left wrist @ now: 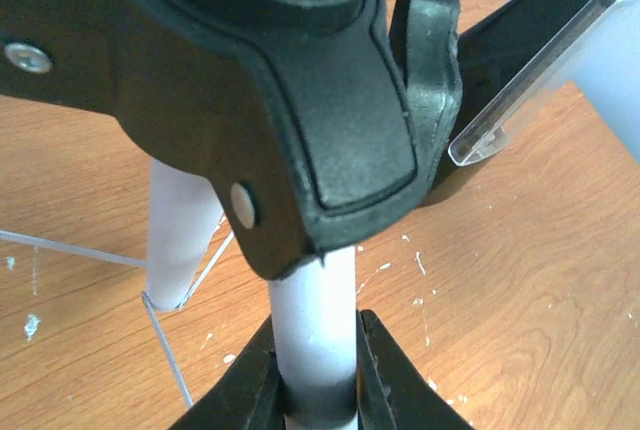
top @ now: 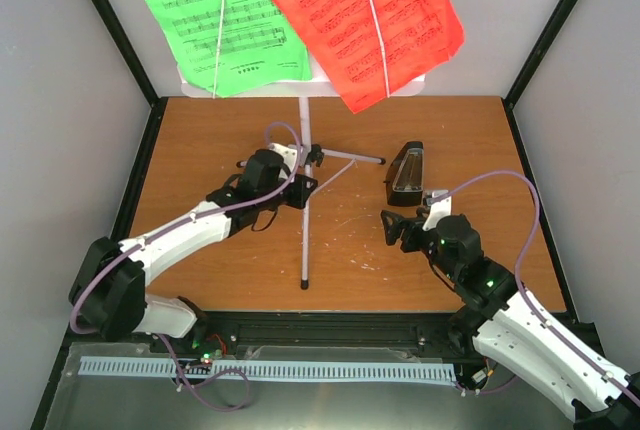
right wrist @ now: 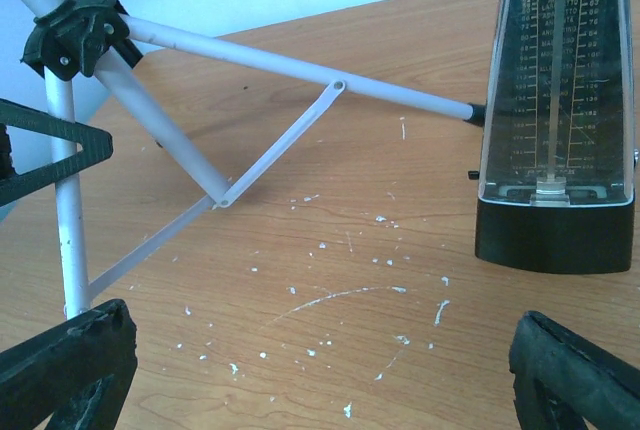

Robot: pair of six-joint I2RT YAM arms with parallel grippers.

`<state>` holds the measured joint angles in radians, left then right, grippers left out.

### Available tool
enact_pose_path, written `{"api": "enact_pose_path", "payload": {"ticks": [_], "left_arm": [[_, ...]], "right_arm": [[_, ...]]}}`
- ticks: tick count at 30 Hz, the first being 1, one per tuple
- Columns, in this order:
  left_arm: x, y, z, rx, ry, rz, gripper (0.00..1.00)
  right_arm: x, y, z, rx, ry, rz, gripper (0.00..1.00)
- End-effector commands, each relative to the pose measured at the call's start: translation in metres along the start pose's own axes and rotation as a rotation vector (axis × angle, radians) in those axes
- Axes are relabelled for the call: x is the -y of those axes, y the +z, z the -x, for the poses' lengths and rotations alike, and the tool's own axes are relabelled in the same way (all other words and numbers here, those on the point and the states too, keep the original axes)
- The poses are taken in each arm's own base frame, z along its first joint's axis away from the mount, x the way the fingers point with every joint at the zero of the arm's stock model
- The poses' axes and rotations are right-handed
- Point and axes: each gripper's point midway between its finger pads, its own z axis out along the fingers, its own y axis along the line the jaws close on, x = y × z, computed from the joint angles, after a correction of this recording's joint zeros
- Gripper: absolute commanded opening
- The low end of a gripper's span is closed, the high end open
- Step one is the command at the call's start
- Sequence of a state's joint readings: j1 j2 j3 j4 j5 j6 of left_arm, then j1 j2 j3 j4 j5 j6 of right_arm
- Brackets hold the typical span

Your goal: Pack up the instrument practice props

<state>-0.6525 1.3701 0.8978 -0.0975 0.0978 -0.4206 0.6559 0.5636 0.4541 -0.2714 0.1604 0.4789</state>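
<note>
The music stand stands upright at the back middle of the table, its thin tripod legs spread from a black hub. On its desk lean a green music sheet and a red music sheet. My left gripper is shut on the stand's white pole, just below the black collar. The black pyramid metronome with its clear cover stands to the right of the stand. My right gripper is open just in front of the metronome, with nothing between its fingers.
The wooden table is flecked with white specks. Grey walls and black frame posts close in the sides and back. A pale perforated rail runs along the near edge between the arm bases.
</note>
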Motion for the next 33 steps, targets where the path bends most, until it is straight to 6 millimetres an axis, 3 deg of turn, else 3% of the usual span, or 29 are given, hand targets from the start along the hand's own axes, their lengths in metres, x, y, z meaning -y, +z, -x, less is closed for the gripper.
{"api": "enact_pose_path", "payload": {"ticks": [1, 9, 16, 21, 23, 25, 27, 29, 33], "left_arm": [[-0.012, -0.016, -0.004, -0.054, 0.153, -0.057, 0.0], [-0.016, -0.033, 0.014, -0.088, 0.381, -0.197, 0.0], [-0.039, -0.003, 0.022, -0.135, 0.494, -0.16, 0.0], [-0.049, 0.004, 0.027, -0.133, 0.506, -0.13, 0.02], [-0.052, 0.003, 0.03, -0.119, 0.507, -0.108, 0.18], [-0.053, -0.001, 0.035, -0.101, 0.501, -0.084, 0.57], [-0.053, -0.008, 0.042, -0.077, 0.5, -0.06, 0.8], [-0.048, -0.02, 0.053, -0.038, 0.498, -0.048, 0.92], [-0.031, -0.056, 0.075, 0.092, 0.465, -0.045, 0.99]], "right_arm": [[-0.007, -0.01, 0.013, 0.021, 0.001, 0.028, 1.0], [-0.007, -0.016, 0.02, 0.032, -0.026, 0.017, 1.0], [-0.008, -0.03, 0.04, 0.063, -0.062, -0.008, 1.0], [-0.001, -0.03, 0.038, 0.074, -0.052, -0.04, 1.0], [0.003, -0.029, 0.037, 0.076, -0.042, -0.058, 1.0], [0.006, -0.028, 0.04, 0.088, -0.031, -0.08, 1.0], [0.004, -0.029, 0.047, 0.098, -0.039, -0.08, 1.0], [0.004, -0.031, 0.057, 0.103, -0.048, -0.099, 1.0], [0.004, -0.026, 0.082, 0.081, -0.067, -0.11, 1.0]]}}
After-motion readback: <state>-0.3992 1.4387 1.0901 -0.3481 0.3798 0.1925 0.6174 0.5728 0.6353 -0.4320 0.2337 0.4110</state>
